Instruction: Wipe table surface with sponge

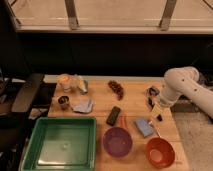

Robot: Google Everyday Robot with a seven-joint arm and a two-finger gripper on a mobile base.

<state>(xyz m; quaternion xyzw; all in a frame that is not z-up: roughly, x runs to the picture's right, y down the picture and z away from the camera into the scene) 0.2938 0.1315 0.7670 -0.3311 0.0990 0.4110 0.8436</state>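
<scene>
A blue sponge (144, 126) lies flat on the wooden table (135, 102), toward the front right, between the purple bowl and the orange bowl. My gripper (156, 113) hangs from the white arm (180, 85) that comes in from the right. It points down just above and to the right of the sponge, close to it. I see nothing held in it.
A green tray (62, 145) fills the front left. A purple bowl (117, 141) and an orange bowl (160, 152) stand at the front. A black bar (114, 115), a grey-blue cloth (83, 106), a small cup (63, 101), cups (71, 82), and a brown snack (117, 89) are also on the table.
</scene>
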